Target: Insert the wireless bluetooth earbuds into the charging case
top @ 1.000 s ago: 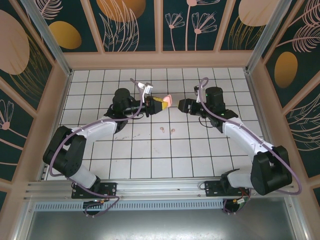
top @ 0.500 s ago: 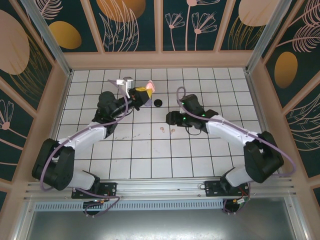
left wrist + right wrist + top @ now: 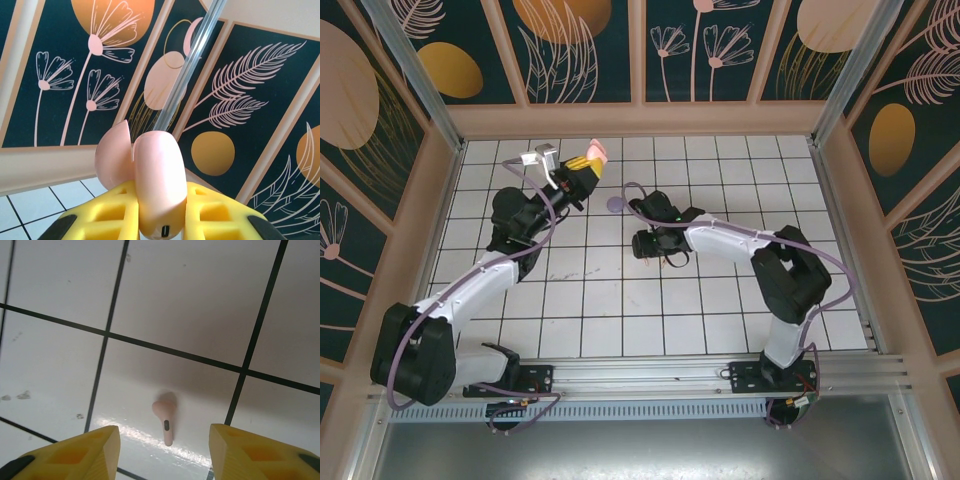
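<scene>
**Top external view**
- The left arm is rising from its base at the near left and reaching toward the far wall.
- The left gripper (image 3: 588, 165) is pinching a pale pink rounded plastic charging case (image 3: 597, 151) over the far tiles.
- The right arm is folding at an elbow on the right, with its forearm running left toward the middle of the white tiled table (image 3: 720, 300).
- The right gripper (image 3: 658, 250) is pointing down at the tiles. Its body is covering the spot beneath it, so the jaw spread cannot be read from this height.
- A small lilac blob (image 3: 616, 204) is lying just far-left of the right wrist and is too small to identify.

**Left wrist view**
- The left gripper (image 3: 160, 212) is tilting up toward the dark painted wall panels (image 3: 260, 85), with a corner of tile showing at the lower left.
- The yellow fingers (image 3: 105, 217) are pressing the case (image 3: 157, 185) from both sides.
- The case's lid (image 3: 112, 155) is standing ajar on the left.
- A small dark slot is facing the camera at the case's near end.
- The case's interior is turned away, so its contents cannot be told.

**Right wrist view**
- One pale pink stemmed earbud (image 3: 165, 421) is lying flat on a white tile, with its stem pointing toward the camera.
- The right gripper (image 3: 164, 434) is hanging over the earbud with its jaws spread. The earbud lies between the yellow fingertips and touches neither.
- The lower edge of the picture is cutting both fingers off.
- A soft shadow is falling across the tiles around the earbud.
</scene>
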`<move>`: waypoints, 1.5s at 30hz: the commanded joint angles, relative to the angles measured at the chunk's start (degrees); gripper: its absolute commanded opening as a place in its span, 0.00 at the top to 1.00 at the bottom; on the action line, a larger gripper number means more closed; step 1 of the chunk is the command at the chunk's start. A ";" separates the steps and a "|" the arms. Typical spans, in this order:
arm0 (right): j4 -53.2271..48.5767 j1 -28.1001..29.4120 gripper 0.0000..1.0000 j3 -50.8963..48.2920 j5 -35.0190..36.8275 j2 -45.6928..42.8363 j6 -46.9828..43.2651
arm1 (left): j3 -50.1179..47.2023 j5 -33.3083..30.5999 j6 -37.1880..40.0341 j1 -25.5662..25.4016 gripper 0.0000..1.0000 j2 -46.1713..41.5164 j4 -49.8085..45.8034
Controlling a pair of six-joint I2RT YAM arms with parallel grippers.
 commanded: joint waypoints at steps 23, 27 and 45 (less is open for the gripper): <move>18.10 -11.89 0.53 -4.85 -20.57 -33.95 1.79 | -1.56 26.20 -15.72 0.17 1.00 8.67 15.63; 20.51 -11.89 0.56 -3.41 -24.04 -32.61 3.03 | 0.48 30.01 -17.49 -0.97 1.00 10.62 16.28; 22.10 -9.65 0.64 -2.66 -27.77 -29.72 2.96 | 3.84 30.67 -15.86 -2.72 1.00 11.58 12.64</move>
